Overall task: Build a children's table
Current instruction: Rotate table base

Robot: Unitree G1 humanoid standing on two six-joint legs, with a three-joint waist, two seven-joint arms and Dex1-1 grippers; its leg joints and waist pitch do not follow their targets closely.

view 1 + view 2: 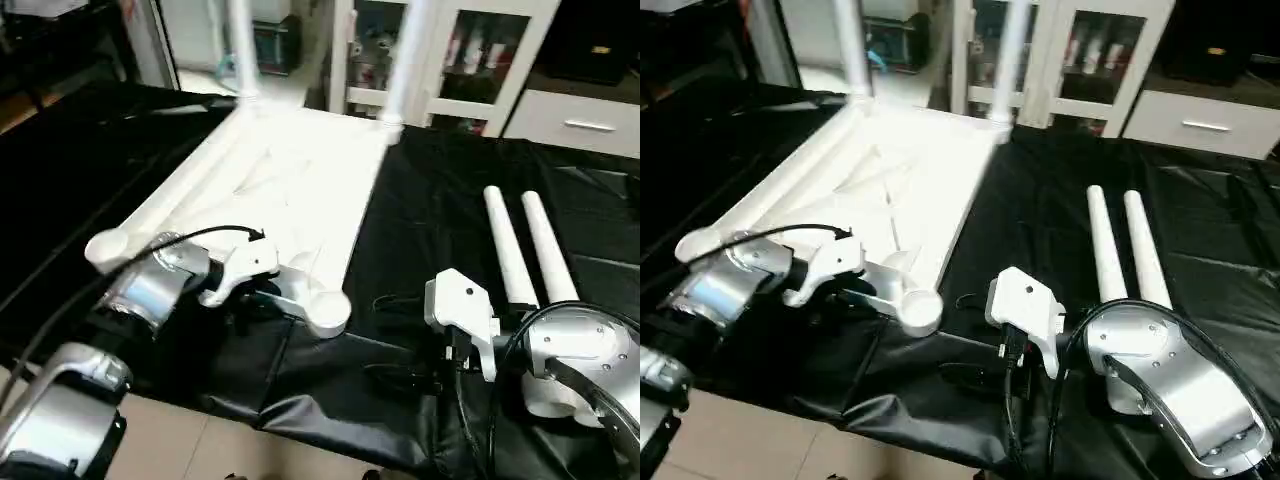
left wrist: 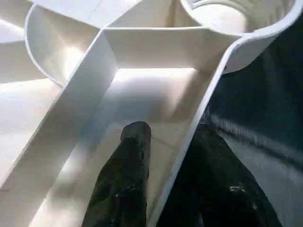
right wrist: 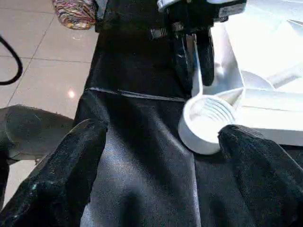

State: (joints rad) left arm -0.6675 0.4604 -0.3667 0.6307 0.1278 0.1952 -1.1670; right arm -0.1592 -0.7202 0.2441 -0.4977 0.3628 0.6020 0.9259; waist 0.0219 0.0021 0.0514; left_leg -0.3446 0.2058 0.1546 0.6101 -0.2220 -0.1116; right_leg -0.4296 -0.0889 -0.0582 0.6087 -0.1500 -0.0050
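The children's table tabletop [image 1: 290, 190] lies underside up on the black-covered work table [image 1: 440, 200]. Two white legs [image 1: 240, 45] [image 1: 408, 60] stand upright in its far corner sockets. Two more legs [image 1: 510, 250] [image 1: 548, 250] lie side by side on the cloth to the right. My left gripper [image 2: 175, 137] is closing on the tabletop's near rim, one finger [image 2: 132, 156] inside the ribbed tray and the other outside, close to the near right socket [image 3: 207, 124]. My right gripper [image 3: 163, 137] hovers open over the black cloth, facing that socket with nothing between its fingers.
The work table's near edge drops to a tiled floor [image 1: 250, 440]. A glass-door cabinet [image 1: 480, 60] and a white drawer unit [image 1: 580, 120] stand behind the table. A colourful bundle [image 3: 73, 12] lies on the floor. A black cable [image 1: 200, 235] runs over my left wrist.
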